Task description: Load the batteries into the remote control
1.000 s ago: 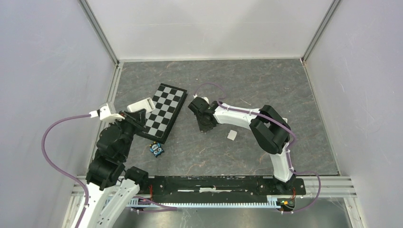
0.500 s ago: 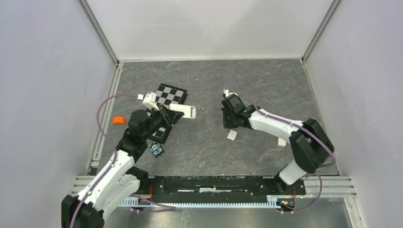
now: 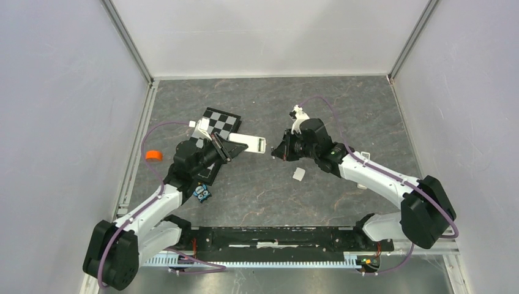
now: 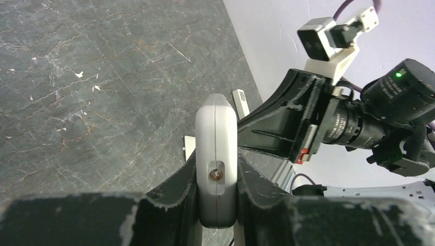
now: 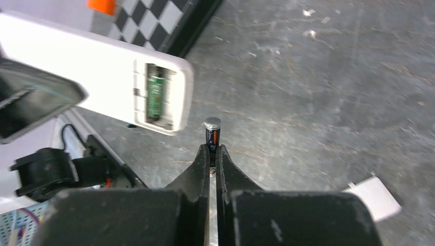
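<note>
White remote point(image 3: 248, 145) lifted (battery compartment open); dark battery point(image 5: 212, 134) just beside.

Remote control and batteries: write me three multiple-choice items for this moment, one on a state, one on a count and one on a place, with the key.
1. The remote control, held in the left gripper, has its battery compartment:
A. open
B. covered
C. taped over

2. The right gripper holds:
A. nothing
B. one battery
C. two batteries

3. The small white square piece lies:
A. inside the compartment
B. on the table near the right gripper
C. in the left gripper

Key:
1 A, the right wrist view shows the bay uncovered.
2 B, a single battery sticks out between its closed fingers.
3 B, the top view shows it on bare table beside that gripper.
</note>
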`<state>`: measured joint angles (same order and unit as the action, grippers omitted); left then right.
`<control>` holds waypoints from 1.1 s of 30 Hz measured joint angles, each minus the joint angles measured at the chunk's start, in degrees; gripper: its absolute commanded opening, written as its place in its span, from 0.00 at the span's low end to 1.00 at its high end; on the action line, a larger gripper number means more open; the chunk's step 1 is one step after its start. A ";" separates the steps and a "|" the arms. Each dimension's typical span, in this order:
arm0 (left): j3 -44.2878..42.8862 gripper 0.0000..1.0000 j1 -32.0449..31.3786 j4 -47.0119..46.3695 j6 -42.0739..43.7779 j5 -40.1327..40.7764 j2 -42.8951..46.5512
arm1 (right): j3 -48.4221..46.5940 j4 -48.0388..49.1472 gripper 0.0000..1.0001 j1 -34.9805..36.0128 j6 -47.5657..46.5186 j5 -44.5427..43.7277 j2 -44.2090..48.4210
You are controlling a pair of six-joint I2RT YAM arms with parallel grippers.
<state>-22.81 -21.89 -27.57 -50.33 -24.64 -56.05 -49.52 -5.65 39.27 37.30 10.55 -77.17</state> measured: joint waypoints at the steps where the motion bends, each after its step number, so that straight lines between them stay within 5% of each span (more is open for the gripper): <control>1: 0.04 0.02 0.00 -0.46 -0.55 0.04 -0.39 | -0.11 1.31 0.00 0.00 0.44 0.98 0.09; 16: 0.39 0.02 0.00 -1.49 -3.45 0.59 -1.68 | -3.72 6.29 0.05 0.00 3.19 6.91 -3.39; 33: 1.14 0.02 0.07 -1.46 -4.33 1.73 -1.68 | -8.26 -0.24 0.19 -0.07 6.03 7.21 -8.31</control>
<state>-21.67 -21.82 -29.04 -54.65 -22.92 -57.74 -57.78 -5.89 39.20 43.33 17.76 -85.47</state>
